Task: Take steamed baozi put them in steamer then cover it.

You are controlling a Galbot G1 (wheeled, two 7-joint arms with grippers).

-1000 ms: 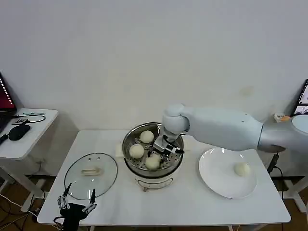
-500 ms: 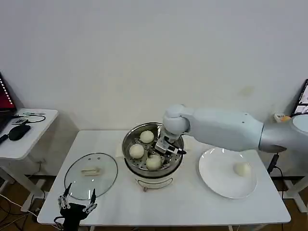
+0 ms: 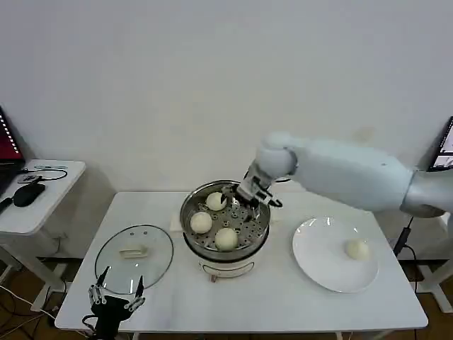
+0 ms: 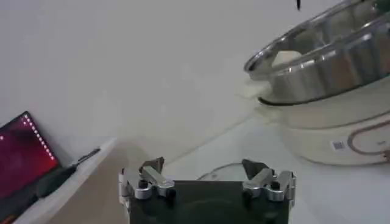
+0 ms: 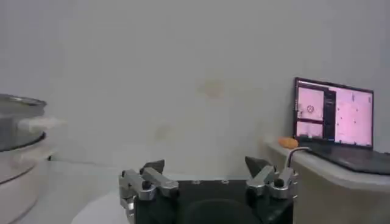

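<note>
- The steamer (image 3: 225, 212) is shiny polished metal with a perforated metal tray, on a glossy white plastic base.
- The steamed baozi (image 3: 226, 239) look smooth, matt, doughy.
- The lid (image 3: 134, 258) is clear glass with a metal rim.
- The plate (image 3: 322, 265) is glossy white.
- The surface (image 3: 283, 301) is smooth matt white.
- The right pincer (image 3: 249, 199) has bare metal and black parts; its arm shell is smooth pale plastic.

Glass lid (image 3: 134, 258) flat on white table (image 3: 269, 297), white plate (image 3: 322, 262), side desk (image 3: 39, 205) with mouse (image 3: 28, 193)
</note>
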